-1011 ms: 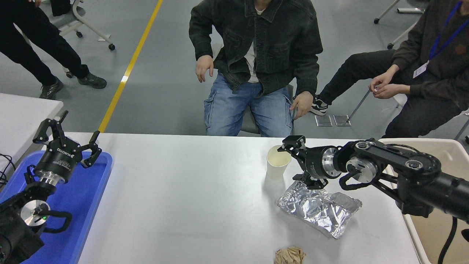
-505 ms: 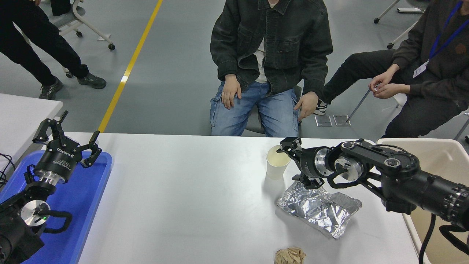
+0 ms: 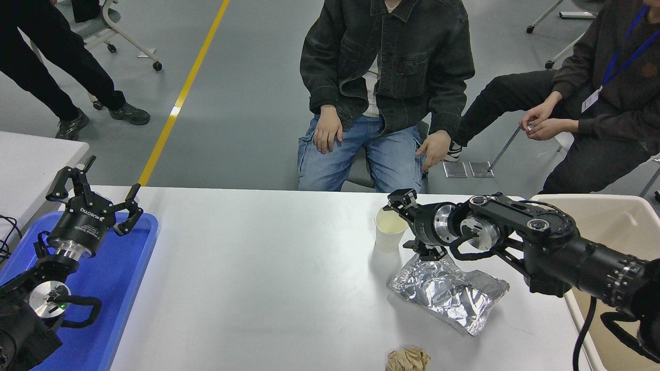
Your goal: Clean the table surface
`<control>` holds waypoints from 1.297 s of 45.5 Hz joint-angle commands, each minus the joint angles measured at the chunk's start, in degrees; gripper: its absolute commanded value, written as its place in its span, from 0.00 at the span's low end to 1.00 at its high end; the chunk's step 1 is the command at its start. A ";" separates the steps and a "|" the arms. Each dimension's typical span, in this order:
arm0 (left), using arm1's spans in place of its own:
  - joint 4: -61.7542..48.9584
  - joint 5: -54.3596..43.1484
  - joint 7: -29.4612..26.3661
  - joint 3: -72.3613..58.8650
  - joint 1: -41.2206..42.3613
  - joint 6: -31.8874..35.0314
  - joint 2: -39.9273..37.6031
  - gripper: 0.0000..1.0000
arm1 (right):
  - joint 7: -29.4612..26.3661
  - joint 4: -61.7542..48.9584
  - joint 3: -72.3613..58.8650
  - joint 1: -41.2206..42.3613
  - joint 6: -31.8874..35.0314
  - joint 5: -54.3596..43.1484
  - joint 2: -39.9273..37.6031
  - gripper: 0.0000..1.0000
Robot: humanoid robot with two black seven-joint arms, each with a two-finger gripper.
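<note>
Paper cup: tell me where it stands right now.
In the head view the paper cup stands upright on the right half of the table surface, near the far edge, with the right gripper beside it and the crumpled foil bag just nearer the camera.

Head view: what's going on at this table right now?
The right claw is open around the rim side of a white paper cup standing on the table surface, not yet closed on it. A crumpled foil bag and a brown paper wad lie nearby. The left claw is parked open over the blue tray.
</note>
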 commanded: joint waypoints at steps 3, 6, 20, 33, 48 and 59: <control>0.00 0.00 0.00 0.00 0.00 0.00 0.00 1.00 | 0.01 -0.38 -0.49 -0.66 0.01 0.09 0.45 0.68; 0.00 0.00 0.00 0.00 0.00 0.00 0.00 1.00 | 0.01 -0.64 -0.67 -0.66 0.01 0.09 0.45 0.68; 0.00 0.00 0.00 0.00 0.00 0.00 0.00 1.00 | -0.08 -0.82 -1.02 -0.75 0.10 0.09 0.80 0.58; 0.00 0.00 0.00 0.00 0.00 0.00 0.00 1.00 | 0.01 -0.91 -2.34 -0.66 -0.08 -0.17 0.80 0.31; 0.00 0.00 0.00 0.00 0.00 0.00 0.00 1.00 | 0.36 -1.96 -3.31 -0.83 -0.25 -1.31 0.72 0.04; 0.00 0.00 0.00 0.00 0.00 0.00 0.00 1.00 | 0.45 -2.05 -1.72 -0.66 0.01 -0.35 0.36 0.00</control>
